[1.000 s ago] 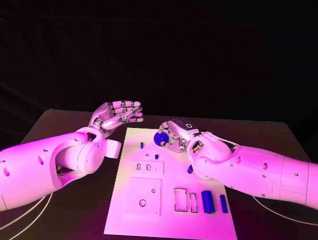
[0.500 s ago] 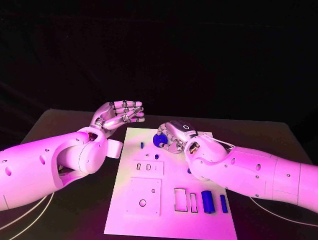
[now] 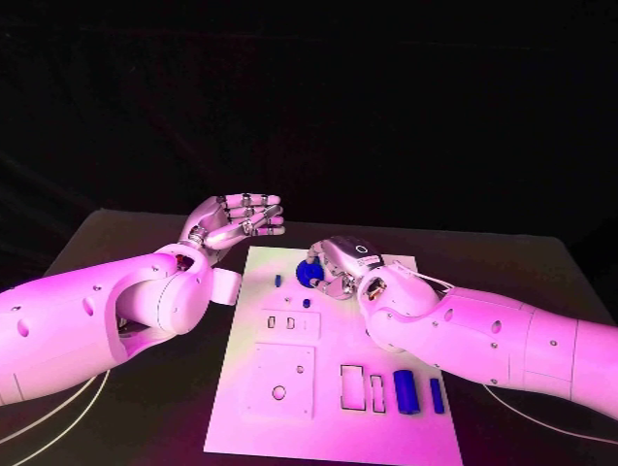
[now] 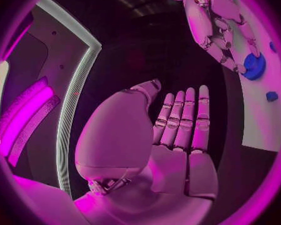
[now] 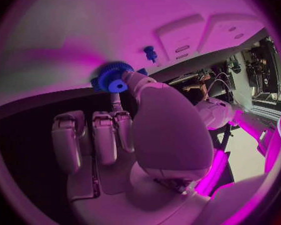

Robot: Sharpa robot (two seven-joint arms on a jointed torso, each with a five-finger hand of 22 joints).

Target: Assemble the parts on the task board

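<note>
While right hand (image 3: 340,267) pinches gear (image 3: 310,272) near board's (image 3: 393,437) far edge.

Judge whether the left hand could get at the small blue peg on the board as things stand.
Probably yes: the left hand, holding nothing, hovers beside the board, and the small blue peg stands uncovered, apart from the right hand at the blue gear.

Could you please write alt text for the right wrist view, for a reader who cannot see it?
The right hand pinches a blue gear at the edge of the white task board. A small blue peg stands on the board just beyond the gear, near raised white blocks with slots.
</note>
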